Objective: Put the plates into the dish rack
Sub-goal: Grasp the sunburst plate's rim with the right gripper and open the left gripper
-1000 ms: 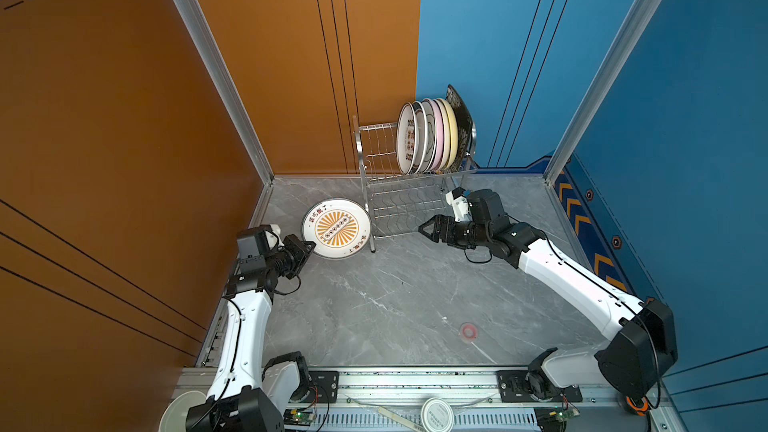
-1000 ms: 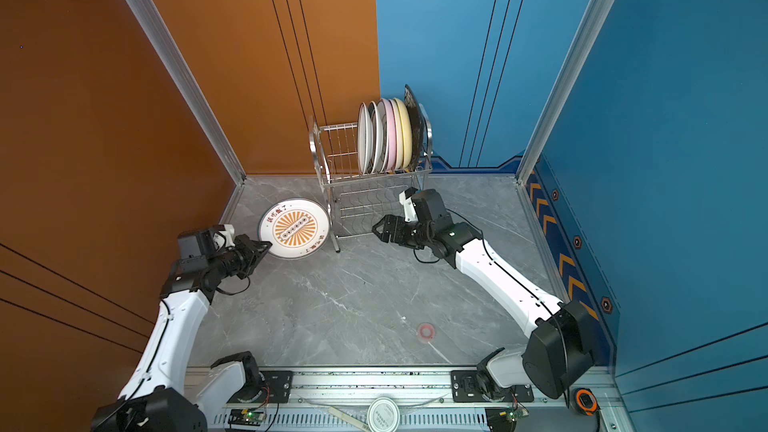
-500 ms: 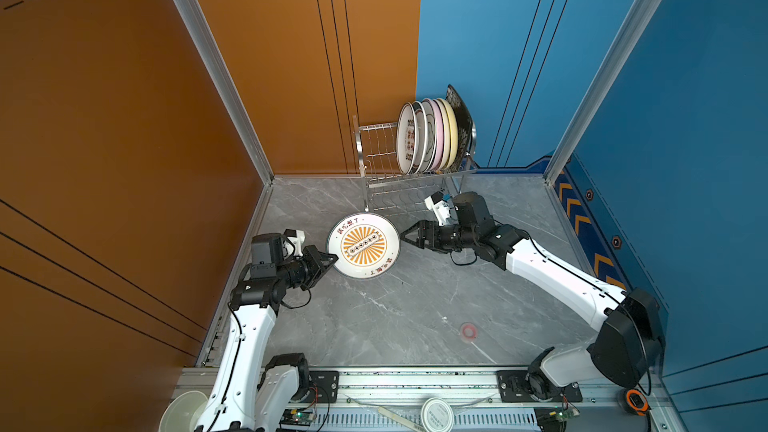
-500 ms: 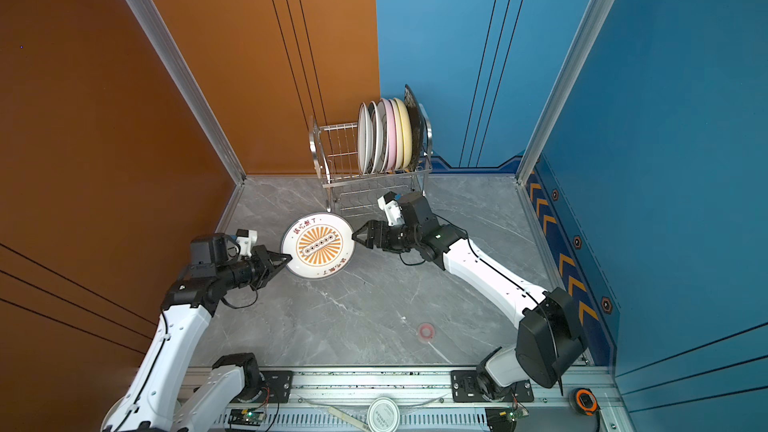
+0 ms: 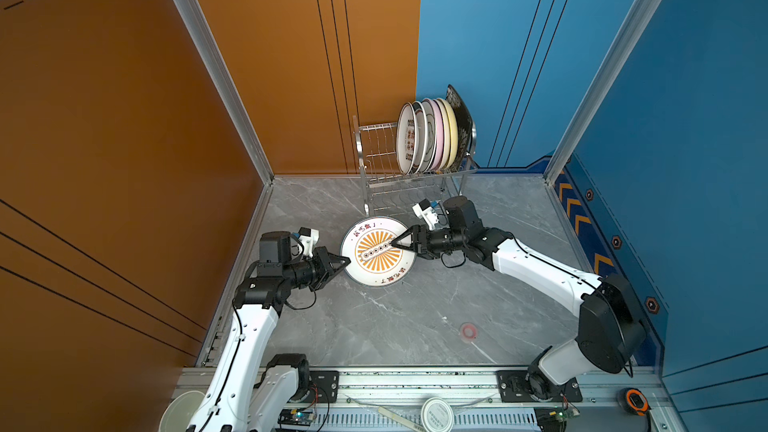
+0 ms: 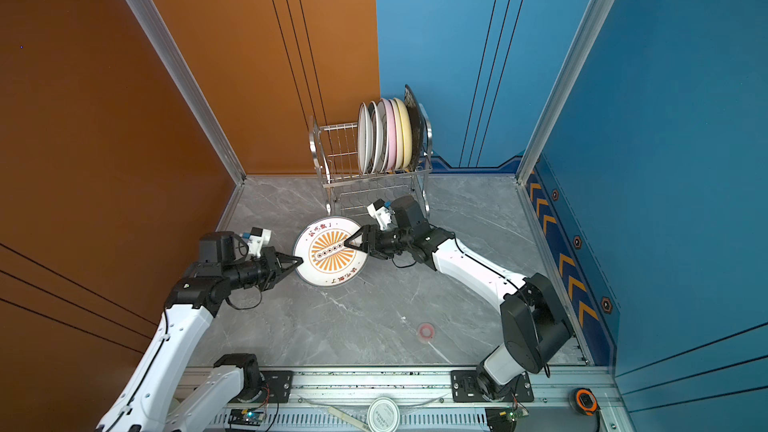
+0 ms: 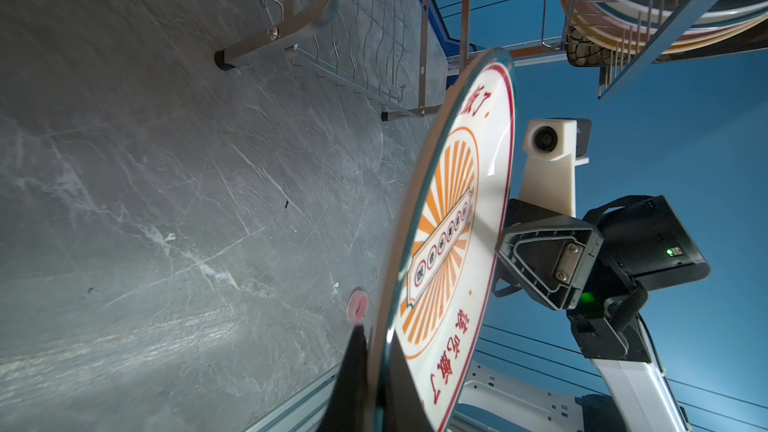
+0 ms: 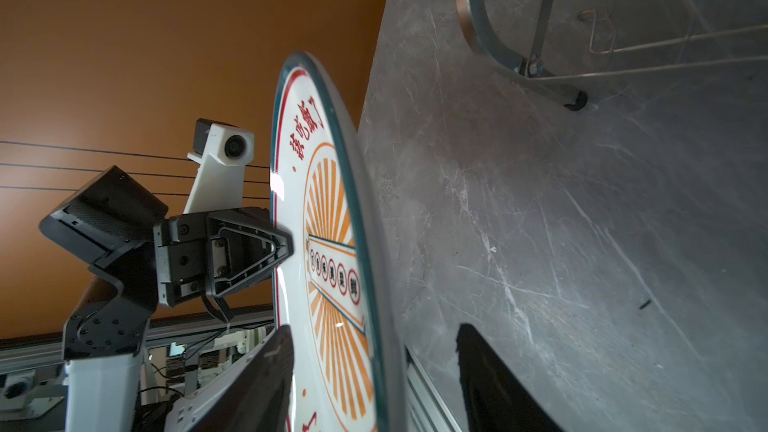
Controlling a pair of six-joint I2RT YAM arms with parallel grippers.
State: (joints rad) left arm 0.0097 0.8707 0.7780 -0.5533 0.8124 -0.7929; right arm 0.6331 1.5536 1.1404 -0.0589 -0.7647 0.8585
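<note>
One printed plate (image 5: pixel 374 261) — left fingers (image 5: pixel 335 263) clenched on it, right fingers (image 5: pixel 402 240) released astride — seven plates (image 5: pixel 432 139) racked.

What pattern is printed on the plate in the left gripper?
The plate: orange sunburst, red Chinese characters, on white; clearest in a top view.

The plate (image 5: pixel 377 252) at mid-table carries red Chinese characters, 該吃飯了, printed at both its far and near rim. The banner across its orange sunburst holds six circled characters, too small to read. Rim print on the front racked plate (image 5: pixel 409 139) is illegible. Orange chevrons (image 5: pixel 575 211) mark the base of the right wall.
</note>
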